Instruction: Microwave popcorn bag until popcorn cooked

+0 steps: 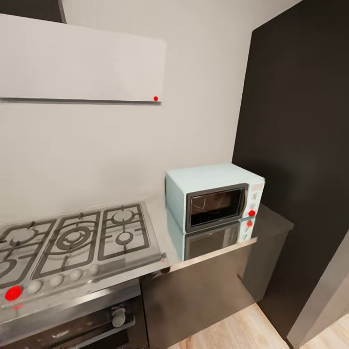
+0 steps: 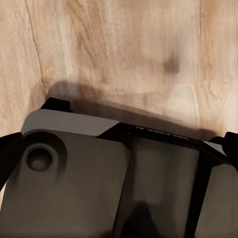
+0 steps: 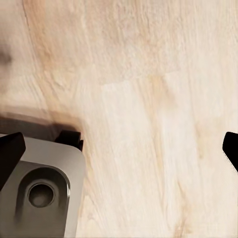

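The pale mint-blue microwave [image 1: 214, 199] stands on the steel-grey countertop [image 1: 271, 224] at its right end, its dark glass door shut and facing me. The popcorn bag and the popcorn are out of view. My left gripper [image 2: 119, 158] hangs open over the robot's grey base, its dark fingertips [image 2: 9, 158] far apart at the picture's edges. My right gripper [image 3: 119, 156] is open too, above the light wooden floor, with nothing between its fingers [image 3: 10, 156].
A gas hob [image 1: 72, 240] fills the worktop left of the microwave, with a black built-in oven [image 1: 82, 322] under it and a white hood [image 1: 82, 60] above. A tall dark cabinet [image 1: 300, 145] closes the right side. Wooden floor [image 1: 232, 332] lies below.
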### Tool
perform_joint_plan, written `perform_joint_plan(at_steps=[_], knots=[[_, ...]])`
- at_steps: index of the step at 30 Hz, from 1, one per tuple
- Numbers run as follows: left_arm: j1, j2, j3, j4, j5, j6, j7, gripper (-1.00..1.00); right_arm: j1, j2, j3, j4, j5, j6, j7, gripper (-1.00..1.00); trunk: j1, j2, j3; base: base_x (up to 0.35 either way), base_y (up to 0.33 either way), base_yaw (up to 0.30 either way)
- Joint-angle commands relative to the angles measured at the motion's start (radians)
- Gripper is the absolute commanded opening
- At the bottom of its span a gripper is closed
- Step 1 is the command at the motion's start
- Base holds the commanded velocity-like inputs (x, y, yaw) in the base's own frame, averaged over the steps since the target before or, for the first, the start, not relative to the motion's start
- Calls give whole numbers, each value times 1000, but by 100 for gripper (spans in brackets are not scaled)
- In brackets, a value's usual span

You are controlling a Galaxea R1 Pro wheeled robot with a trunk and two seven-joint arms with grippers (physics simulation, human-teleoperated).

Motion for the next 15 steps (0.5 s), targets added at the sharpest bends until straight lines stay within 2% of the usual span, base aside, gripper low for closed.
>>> perform_joint_plan(at_steps=[1,15], knots=[[-1,0,-8,1,6,-2,3,100,-1,-1,-7,3,7,-7,2,100,0,-1,-1,0,0,287],[-1,1,-8,1,7,-1,-4,100,-1,-3,-7,3,7,-6,2,100,0,-1,-1,0,0,284]])
